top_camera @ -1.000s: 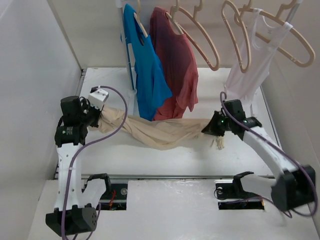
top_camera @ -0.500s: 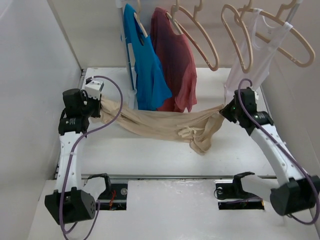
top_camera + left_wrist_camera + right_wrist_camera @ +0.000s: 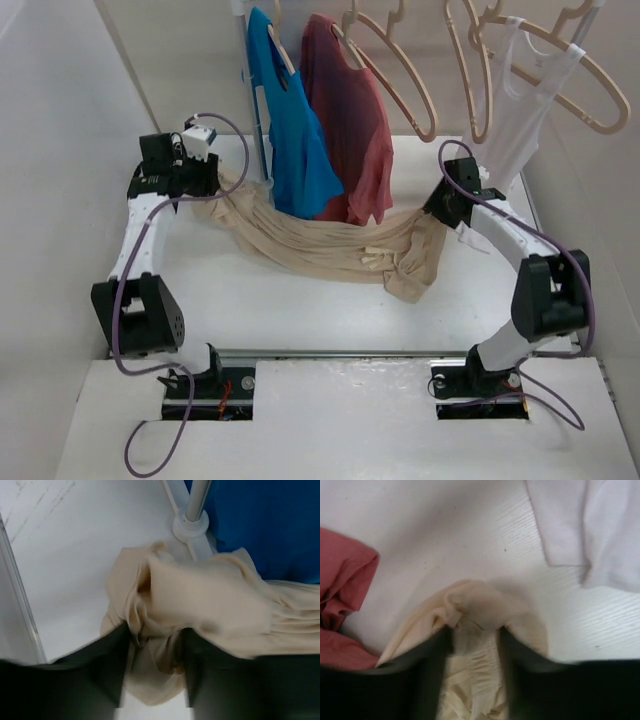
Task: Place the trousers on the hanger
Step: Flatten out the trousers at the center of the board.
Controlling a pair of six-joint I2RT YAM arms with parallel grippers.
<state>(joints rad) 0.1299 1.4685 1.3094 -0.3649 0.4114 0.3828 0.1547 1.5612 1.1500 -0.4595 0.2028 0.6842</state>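
Between left fingers [image 3: 92, 680] and right fingers [image 3: 417, 680], bunched trousers [image 3: 320, 250] sag, ends hidden.

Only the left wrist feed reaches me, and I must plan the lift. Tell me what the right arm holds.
Observer: The right gripper has its fingers open around a bunch of the trousers.
Operator: Now name a free hanger.
Observer: A bare hanger hangs just right of the red T-shirt.
Operator: Describe the cloth between the arms.
Observer: It sags in a low curve in front of the blue shirt.
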